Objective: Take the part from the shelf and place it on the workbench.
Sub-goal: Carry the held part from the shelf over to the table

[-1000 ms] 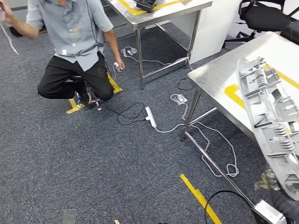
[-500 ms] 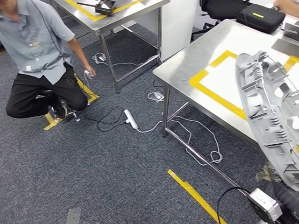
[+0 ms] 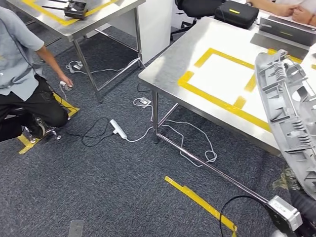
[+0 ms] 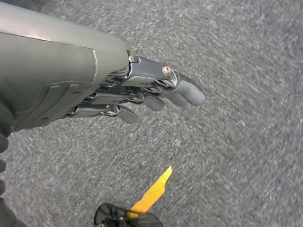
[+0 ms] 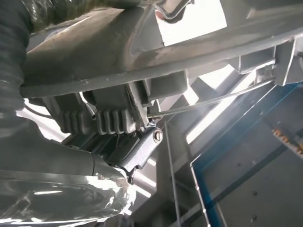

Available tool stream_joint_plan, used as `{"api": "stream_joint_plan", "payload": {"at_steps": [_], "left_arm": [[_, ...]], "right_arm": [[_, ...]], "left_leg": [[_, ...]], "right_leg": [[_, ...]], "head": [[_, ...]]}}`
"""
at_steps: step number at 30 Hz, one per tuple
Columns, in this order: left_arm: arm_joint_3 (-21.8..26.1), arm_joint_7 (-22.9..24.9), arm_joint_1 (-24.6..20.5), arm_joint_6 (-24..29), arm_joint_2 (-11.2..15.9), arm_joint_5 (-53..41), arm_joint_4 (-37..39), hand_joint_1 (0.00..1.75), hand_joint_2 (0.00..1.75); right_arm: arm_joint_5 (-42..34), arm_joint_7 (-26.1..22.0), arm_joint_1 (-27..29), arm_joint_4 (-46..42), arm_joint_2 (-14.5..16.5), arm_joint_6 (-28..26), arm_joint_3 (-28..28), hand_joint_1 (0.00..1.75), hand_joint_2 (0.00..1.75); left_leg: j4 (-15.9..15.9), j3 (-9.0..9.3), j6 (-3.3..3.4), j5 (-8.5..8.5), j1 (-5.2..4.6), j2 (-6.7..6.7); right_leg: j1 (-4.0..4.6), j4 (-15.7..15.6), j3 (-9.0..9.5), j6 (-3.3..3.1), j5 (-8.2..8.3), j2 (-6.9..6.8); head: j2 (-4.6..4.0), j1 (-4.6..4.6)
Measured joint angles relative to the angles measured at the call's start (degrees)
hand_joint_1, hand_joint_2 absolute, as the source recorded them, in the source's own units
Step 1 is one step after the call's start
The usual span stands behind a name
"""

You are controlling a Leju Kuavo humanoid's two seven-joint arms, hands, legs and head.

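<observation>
Grey plastic part (image 3: 291,118), long, stiff, probably light; best held by its ribs. Clamped in right robot hand (image 5: 139,149), near desk (image 3: 168,69). Left robot hand (image 4: 143,92) empty, fingers straight.

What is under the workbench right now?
Under the workbench lie grey carpet, white cables and a small white adapter. The held grey part covers the bench's right end, so nothing beneath there can be seen.

Grey ribbed plastic part (image 3: 291,118) at the right edge, raised over a steel worktop (image 3: 175,61) marked with yellow tape (image 3: 219,101), white power strip (image 3: 118,129) and cables on grey carpet, a crouching person (image 3: 22,84) at left, second worktop (image 3: 100,15) behind.
</observation>
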Motion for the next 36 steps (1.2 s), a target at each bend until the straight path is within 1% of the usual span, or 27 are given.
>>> {"api": "stream_joint_plan", "payload": {"at_steps": [1, 2, 3, 5, 6, 7, 9, 11, 13, 15, 16, 17, 18, 20, 21, 22, 23, 25, 26, 27, 29, 30, 31, 32, 33, 34, 36], "left_arm": [[0.0, 0.0, 0.0, 0.0, 0.0, 0.0, 0.0, 0.00, 1.75], [0.0, 0.0, 0.0, 0.0, 0.0, 0.0, 0.0, 0.00, 1.75], [0.0, 0.0, -0.1, -0.1, 0.0, 0.0, 0.0, 0.00, 1.75], [-0.1, 0.0, -0.2, -0.5, 0.0, 0.0, 0.0, 0.00, 1.75], [-0.1, -0.1, -0.2, -0.8, 0.0, 0.1, 0.0, 0.00, 1.75], [-0.2, -0.3, -0.3, -1.1, 0.0, 0.0, 0.0, 0.00, 1.75], [-0.4, -0.6, -0.4, -1.7, 0.0, 0.0, 0.0, 0.00, 1.75], [-0.6, -0.8, -0.6, -2.0, 0.0, -0.1, 0.0, 0.00, 1.75], [-0.7, -0.9, -0.6, -2.0, 0.0, -0.1, 0.0, 0.00, 1.75], [-0.7, -1.1, -0.4, -2.3, 0.0, -0.2, 0.0, 0.00, 1.75], [-0.7, -1.4, -0.3, -2.6, 0.0, -0.2, 0.0, 0.00, 1.75], [-0.7, -1.7, -0.2, -2.9, 0.0, -0.2, 0.0, 0.00, 1.75], [-0.7, -1.9, -0.2, -3.1, 0.0, -0.3, 0.0, 0.00, 1.75], [-0.8, -2.4, -0.3, -3.5, 0.2, -0.3, 0.0, 0.00, 1.75], [-0.9, -2.5, -0.2, -3.7, 0.3, -0.3, 0.0, 0.00, 1.75], [-0.9, -2.7, -0.3, -3.7, 0.4, -0.4, 0.0, 0.00, 1.75], [-0.9, -2.8, -0.3, -3.8, 0.5, -0.5, 0.0, 0.00, 1.75], [-1.0, -2.8, -0.5, -3.8, 0.4, -0.6, 0.0, 0.00, 1.75], [-1.1, -2.8, -0.6, -3.8, 0.3, -0.7, 0.0, 0.00, 1.75], [-1.1, -2.8, -0.6, -3.8, 0.2, -0.7, 0.0, 0.00, 1.75], [-1.3, -2.7, -0.5, -3.8, 0.3, -0.8, 0.0, 0.00, 1.75], [-1.3, -2.7, -0.3, -3.8, 0.3, -0.8, 0.0, 0.00, 1.75], [-1.4, -2.6, -0.3, -3.8, 0.3, -0.9, 0.0, 0.00, 1.75], [-1.5, -2.6, -0.2, -3.8, 0.3, -0.9, 0.0, 0.00, 1.75], [-1.6, -2.6, -0.3, -3.8, 0.3, -0.9, 0.0, 0.00, 1.75], [-1.7, -2.6, -0.3, -3.8, 0.3, -0.9, 0.0, 0.00, 1.75], [-1.9, -2.5, -0.4, -3.8, 0.3, -0.9, 0.0, 0.00, 1.75]], "right_arm": [[0.1, 0.2, 0.0, 0.1, -0.1, 0.0, 0.1, 1.75, 1.75], [0.2, 0.4, 0.0, 0.2, -0.2, 0.0, 0.2, 1.75, 1.75], [0.4, 0.6, 0.0, 0.3, -0.3, 0.0, 0.3, 1.75, 1.75], [0.8, 1.0, -0.2, 0.5, -0.5, 0.0, 0.9, 1.75, 1.75], [1.1, 1.1, -0.3, 0.6, -0.6, 0.0, 1.4, 1.75, 1.75], [1.4, 1.3, -0.5, 0.8, -0.7, 0.0, 1.8, 1.75, 1.75], [2.3, 1.8, -0.7, 1.2, -1.0, 0.0, 2.6, 1.75, 1.75], [2.8, 2.2, -0.8, 1.5, -1.1, 0.0, 3.3, 1.75, 1.75], [3.0, 2.4, -1.1, 1.9, -1.1, 0.0, 4.0, 1.75, 1.75], [3.1, 2.6, -1.2, 2.3, -1.2, 0.0, 4.5, 1.75, 1.75], [3.2, 2.8, -1.2, 2.4, -1.2, 0.0, 4.7, 1.75, 1.75], [3.3, 3.1, -1.2, 2.6, -1.3, 0.0, 4.8, 1.75, 1.75], [3.3, 3.4, -1.2, 2.7, -1.4, 0.0, 4.9, 1.75, 1.75], [3.3, 3.7, -1.2, 2.8, -1.5, 0.0, 5.2, 1.75, 1.75], [3.3, 3.8, -1.3, 2.9, -1.7, 0.0, 5.4, 1.75, 1.75], [3.3, 3.9, -1.4, 2.9, -1.8, 0.0, 5.7, 1.75, 1.75], [3.2, 4.0, -1.4, 3.0, -2.0, 0.0, 6.0, 1.75, 1.75], [3.2, 4.2, -1.4, 3.1, -2.3, 0.0, 6.2, 1.75, 1.75], [3.0, 4.4, -1.4, 3.1, -2.5, 0.0, 6.3, 1.75, 1.75], [2.7, 4.7, -1.4, 3.2, -2.8, 0.0, 6.6, 1.75, 1.75], [1.6, 5.3, -1.7, 3.4, -3.7, 0.0, 7.5, 1.75, 1.75], [1.1, 5.7, -1.8, 3.6, -4.2, 0.0, 8.2, 1.75, 1.75], [0.8, 6.0, -1.8, 3.8, -4.7, 0.0, 8.7, 1.75, 1.75], [0.6, 6.3, -1.8, 4.0, -5.3, 0.0, 9.3, 1.75, 1.75], [0.5, 6.5, -1.8, 4.2, -5.7, 0.0, 9.8, 1.75, 1.75], [0.4, 6.7, -1.9, 4.3, -6.1, 0.0, 10.4, 1.75, 1.75], [0.4, 6.7, -2.1, 4.5, -6.7, 0.0, 11.4, 1.75, 1.75]], "left_leg": [[0.0, 0.04, -0.01, -0.07, -0.02, 0.79], [0.0, 0.11, -0.08, -0.16, -0.01, 1.53], [0.0, 0.26, -0.22, -0.28, -0.01, 2.23], [0.1, 0.62, -0.72, -0.62, -0.27, 3.43], [0.1, 0.77, -1.00, -0.77, -0.48, 3.94], [0.2, 0.89, -1.25, -0.86, -0.69, 4.44], [0.2, 1.08, -1.77, -1.04, -0.70, 5.30], [1.6, 0.76, -2.39, -2.32, -0.39, 3.77], [7.3, -1.69, -2.74, -5.67, -0.18, 0.86], [14.9, -5.46, -2.73, -8.68, -0.15, -0.24], [16.8, -6.61, -2.65, -8.77, -0.16, -0.36], [16.6, -6.77, -2.47, -7.65, -0.16, -0.46], [14.2, -5.90, -2.20, -5.56, -0.17, -0.77], [6.7, -2.81, -1.35, -1.23, -0.11, -2.97], [3.6, -1.47, -1.02, -0.16, -0.06, -4.18], [1.8, -0.72, -0.80, 0.15, -0.06, -5.00], [1.2, -0.46, -0.72, -0.11, -0.08, -5.17], [0.6, -0.27, -0.64, 0.01, 0.00, -3.97], [0.3, -0.20, -0.48, 0.19, 0.14, -3.32], [-0.1, -0.12, -0.31, 0.36, 0.31, -2.58], [-0.3, -0.09, -0.08, 0.45, 0.34, -1.08], [-0.3, -0.10, -0.06, 0.42, 0.29, -0.26], [-0.3, -0.09, -0.07, 0.39, 0.26, 0.50], [-0.2, -0.08, -0.12, 0.34, 0.26, 1.24], [-0.2, -0.01, -0.22, 0.26, 0.28, 1.91], [-0.2, 0.11, -0.38, 0.15, 0.29, 2.55], [-0.1, 0.41, -0.95, -0.16, -0.03, 3.60]], "right_leg": [[-0.08, 1.3, -0.58, 0.17, 0.01, -0.30], [-0.14, 0.1, 0.06, 0.29, 1.13, -0.60], [-0.20, -3.2, 1.85, 0.36, 3.02, -1.18], [-0.05, -11.2, 6.24, 0.19, 5.96, -3.87], [0.09, -13.7, 7.63, -0.15, 6.57, -4.81], [0.25, -14.7, 8.18, -0.54, 6.61, -5.29], [0.34, -14.8, 8.15, -1.46, 6.75, -4.04], [0.20, -14.9, 8.17, -2.21, 6.97, -2.83], [0.08, -15.0, 8.23, -2.85, 7.14, -1.56], [0.16, -15.0, 8.23, -3.16, 7.17, 0.04], [0.23, -15.0, 8.26, -3.18, 7.18, 0.92], [0.29, -15.0, 8.31, -3.18, 7.18, 1.77], [0.35, -15.0, 8.40, -3.18, 7.19, 2.62], [0.49, -14.9, 8.50, -3.05, 7.22, 4.18], [0.49, -14.8, 8.38, -2.87, 7.25, 4.95], [0.41, -14.8, 8.16, -2.57, 7.34, 5.64], [0.28, -14.8, 7.89, -2.19, 7.48, 6.29], [0.12, -14.8, 7.29, -1.44, 7.61, 7.05], [0.23, -14.2, 6.77, -1.17, 7.17, 6.21], [0.35, -12.5, 5.78, -0.91, 6.11, 4.67], [0.33, -5.6, 2.38, -0.42, 2.61, 1.05], [0.18, -1.8, 0.53, -0.14, 1.06, 0.14], [0.03, 0.8, -0.74, 0.09, 0.36, -0.24], [-0.12, 1.3, -0.95, 0.28, 0.78, -0.46], [-0.25, -0.7, 0.14, 0.39, 2.25, -0.79], [-0.35, -4.6, 2.24, 0.47, 4.24, -1.49], [-0.18, -12.3, 6.51, 0.23, 6.77, -4.08]], "head": [[0.00, 0.02], [0.00, 0.04], [0.00, 0.04], [0.00, 0.06], [0.00, -0.03], [0.00, -0.10], [0.00, -0.22], [0.00, -0.31], [0.00, -0.56], [0.00, -0.64], [0.00, -0.64], [0.00, -0.64], [0.00, -0.64], [0.00, -0.61], [0.00, -0.61], [0.00, -0.62], [0.00, -0.61], [0.00, -0.66], [0.00, -0.51], [0.00, -0.29], [0.00, 0.11], [0.00, 0.19], [0.00, 0.17], [0.00, 0.19], [0.00, 0.20], [0.00, 0.20], [0.00, 0.20]]}}
